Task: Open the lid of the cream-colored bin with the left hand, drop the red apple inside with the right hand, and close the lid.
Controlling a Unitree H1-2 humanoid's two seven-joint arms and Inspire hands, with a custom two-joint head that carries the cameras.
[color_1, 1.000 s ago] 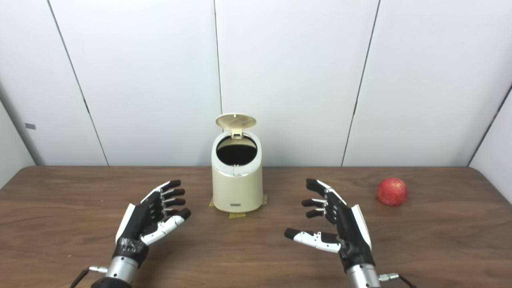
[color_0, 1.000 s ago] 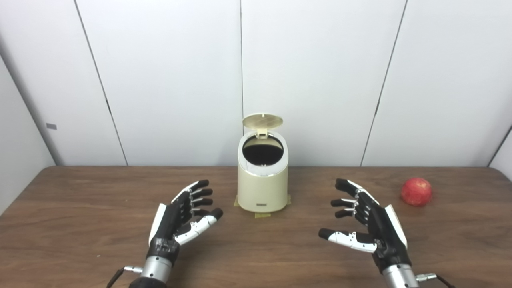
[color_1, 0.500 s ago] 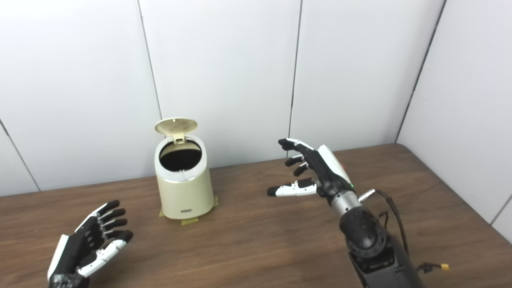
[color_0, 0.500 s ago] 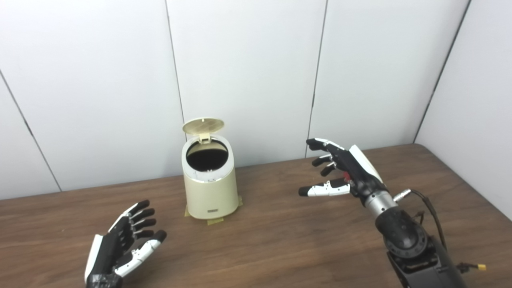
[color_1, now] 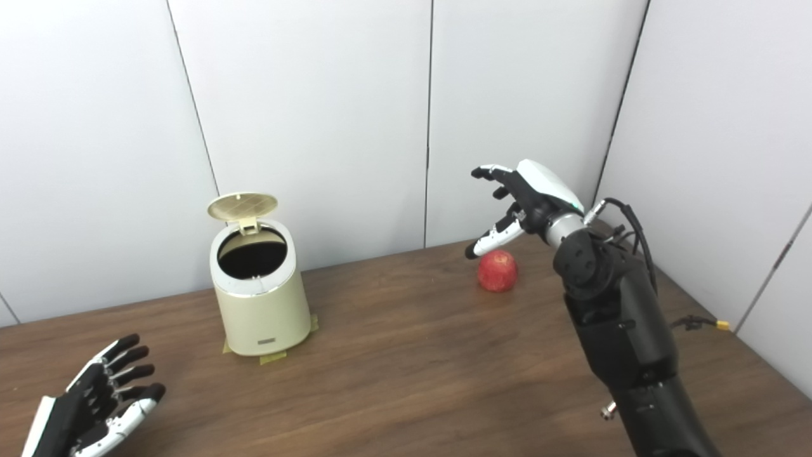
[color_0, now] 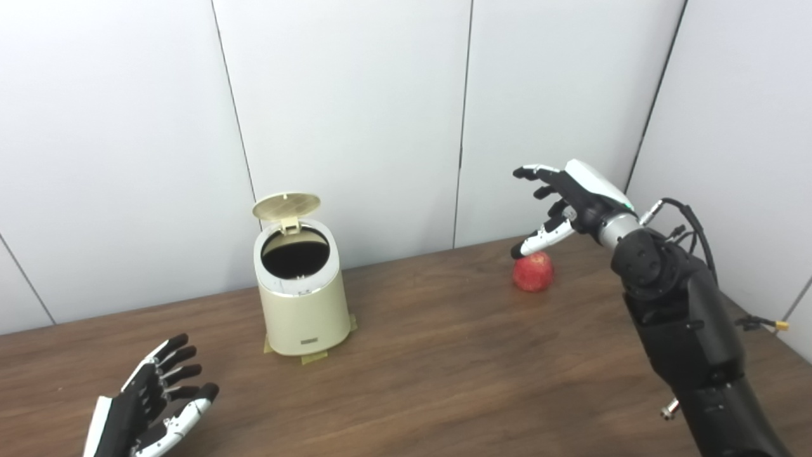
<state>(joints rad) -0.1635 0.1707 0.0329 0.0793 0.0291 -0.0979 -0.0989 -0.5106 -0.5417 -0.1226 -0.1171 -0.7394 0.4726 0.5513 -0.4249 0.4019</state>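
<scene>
The cream-colored bin (color_0: 303, 303) stands left of the table's middle, its round lid (color_0: 286, 205) tipped up at the back so the dark inside shows. A red apple (color_0: 533, 271) lies on the wood toward the far right. My right hand (color_0: 566, 202) hovers open just above it, palm down, fingers spread, thumb tip close to the apple's top but apart from it. At the bottom left my left hand (color_0: 147, 416) rests low over the table, open and holding nothing, well away from the bin.
Yellow tape tabs (color_0: 314, 357) show under the bin's base. White wall panels run behind the table and along its right side, close to the apple. The brown tabletop (color_0: 444, 368) stretches between bin and apple.
The view has swung right. My right hand has lifted and reached out over the apple, which now shows below it. The left hand stays low; the lid stays up.
</scene>
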